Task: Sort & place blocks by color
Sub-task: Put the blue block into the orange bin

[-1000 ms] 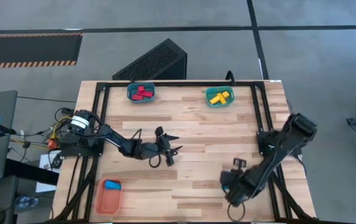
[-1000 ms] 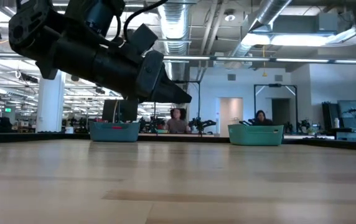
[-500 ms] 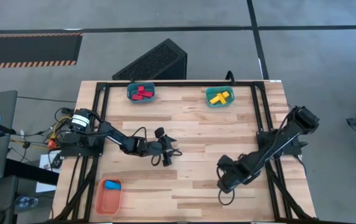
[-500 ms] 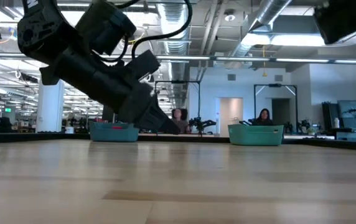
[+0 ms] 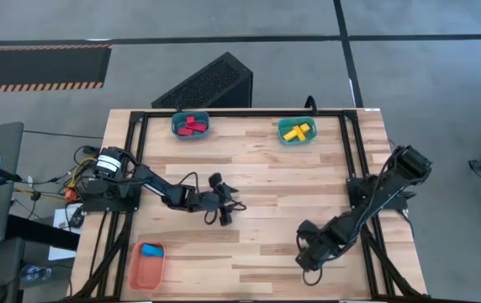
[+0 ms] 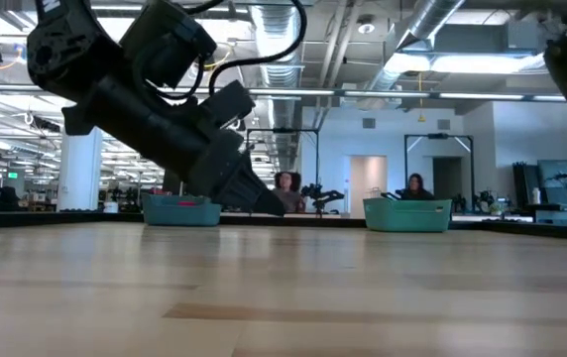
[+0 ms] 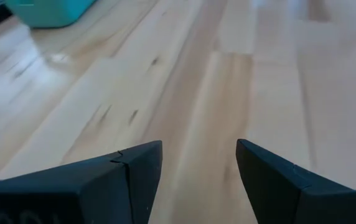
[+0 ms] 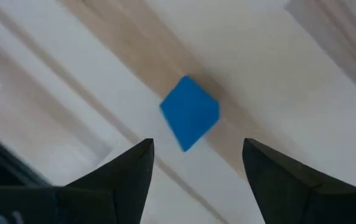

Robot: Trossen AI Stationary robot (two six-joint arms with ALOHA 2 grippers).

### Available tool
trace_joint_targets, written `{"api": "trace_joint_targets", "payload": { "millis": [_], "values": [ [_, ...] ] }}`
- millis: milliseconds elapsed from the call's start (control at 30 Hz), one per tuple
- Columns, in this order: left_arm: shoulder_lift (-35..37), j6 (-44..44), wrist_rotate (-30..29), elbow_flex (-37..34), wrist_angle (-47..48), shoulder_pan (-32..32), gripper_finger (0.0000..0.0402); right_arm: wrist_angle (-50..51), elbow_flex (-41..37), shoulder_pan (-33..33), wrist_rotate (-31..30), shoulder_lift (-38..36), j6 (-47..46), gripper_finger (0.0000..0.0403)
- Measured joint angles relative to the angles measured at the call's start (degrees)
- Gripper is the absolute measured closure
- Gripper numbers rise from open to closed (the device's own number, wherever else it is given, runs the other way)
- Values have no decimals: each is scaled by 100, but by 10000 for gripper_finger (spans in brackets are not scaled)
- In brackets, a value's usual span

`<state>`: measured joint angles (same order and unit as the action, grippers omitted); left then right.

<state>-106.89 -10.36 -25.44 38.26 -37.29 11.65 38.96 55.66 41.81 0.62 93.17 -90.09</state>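
Item one, the wooden table (image 5: 257, 177), with a black frame along its edges. Item two, we count two dark arms. The left arm reaches from the table's left side to its middle, its left gripper (image 5: 228, 208) low over bare boards, and in its wrist view we see the left gripper (image 7: 199, 163) with fingers spread and nothing between them. The right arm folds down from the right edge, its right gripper (image 5: 309, 257) near the front of the table; in the high view we cannot make out its fingers. In its wrist view the right gripper (image 8: 198, 160) stands released, fingers parted. Item three, three bins: a teal bin (image 5: 191, 126) at the far left, a second teal bin (image 5: 296, 132) at the far right, an orange bin (image 5: 146, 266) at the near left corner. Item four, the blocks: red blocks (image 5: 192, 125) in the first teal bin, yellow blocks (image 5: 296, 130) in the second, one blue block (image 5: 150, 249) in the orange bin. We log another blue block (image 8: 190, 112) lying alone on the boards, just ahead of the right fingers and apart from them.
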Motion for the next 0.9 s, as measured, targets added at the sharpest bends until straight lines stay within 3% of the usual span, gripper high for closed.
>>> {"api": "trace_joint_targets", "payload": {
  "millis": [233, 400, 667, 800, 900],
  "values": [
    [0, 117, 527, 0, -382, 58, 205, -767, -405, 53, -204, 0, -134, 134],
    [0, 180, 774, 22, -426, 58, 205, -1179, -573, 48, -401, 0, -98, 162],
    [0, 305, 763, 22, -422, 58, 205, -1205, -636, 218, -455, -2, -58, 300],
    [0, 186, 855, 22, -444, 56, 205, -1146, -631, 514, -1027, -11, -176, 371],
    [-2, -379, 1961, 22, -873, 34, 205, -976, -627, 726, -1637, -14, -373, 392]
  ]
}}
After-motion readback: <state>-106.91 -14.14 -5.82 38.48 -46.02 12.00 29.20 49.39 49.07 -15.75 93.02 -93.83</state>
